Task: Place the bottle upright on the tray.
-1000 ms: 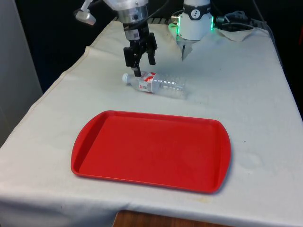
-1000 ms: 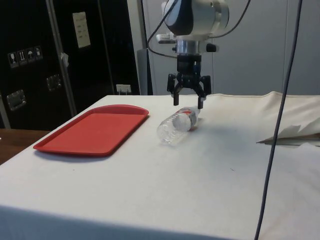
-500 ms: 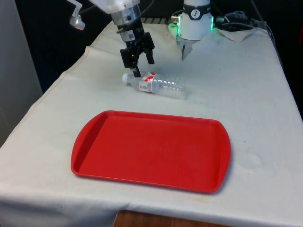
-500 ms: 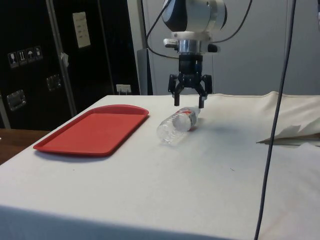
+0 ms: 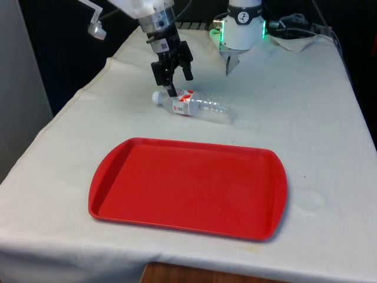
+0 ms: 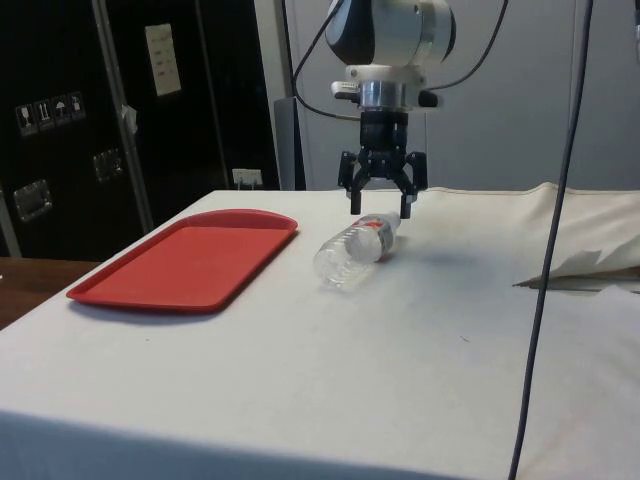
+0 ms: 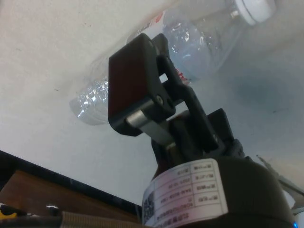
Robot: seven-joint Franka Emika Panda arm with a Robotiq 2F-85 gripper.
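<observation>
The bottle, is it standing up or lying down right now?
Lying down. The bottle rests on its side on the white cloth, outside the red tray, its label under the open gripper.

A clear bottle [image 5: 194,105] with white cap and red-white label, a red tray [image 5: 188,187], a white cloth [image 5: 306,106].

Arm [image 6: 392,32]: glossy white housing with a dark grey inset on the rounded joint, narrowing to a ribbed silver collar above the gripper. Black cables loop from the wrist up and out of the side view. Base [image 5: 243,26]: white, cylindrical, with a green light ring at its sides.

Gripper [image 6: 379,208]: black throughout, two jointed fingers on linkage bars, spread apart. Fingers [image 7: 135,80]: flat dark rectangular pads, with a bare metal pin at the knuckle and a small screw head beside it. White printed label with a square code wraps the gripper's round black body.
</observation>
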